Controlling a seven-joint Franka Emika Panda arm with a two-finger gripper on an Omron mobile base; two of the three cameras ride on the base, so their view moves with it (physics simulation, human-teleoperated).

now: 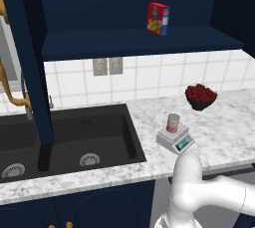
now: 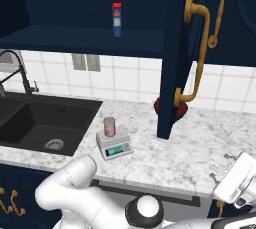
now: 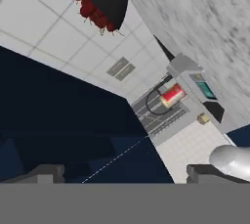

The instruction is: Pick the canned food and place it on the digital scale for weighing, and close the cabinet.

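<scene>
Flat, even rendered light; no glare; soft shadow under the cabinet (image 1: 134, 43); hand view slightly blurred, coarse.

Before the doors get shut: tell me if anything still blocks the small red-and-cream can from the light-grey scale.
Nothing visible does. The small red-and-cream can already stands upright on the light-grey digital scale on the marble counter. The navy cabinet door hangs open.

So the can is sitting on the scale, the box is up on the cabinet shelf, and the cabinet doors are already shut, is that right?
Not quite. The can does sit on the scale and the box is on the shelf, but the cabinet is not shut: the right base view shows its door swung out over the counter, with the shelf exposed.
</scene>
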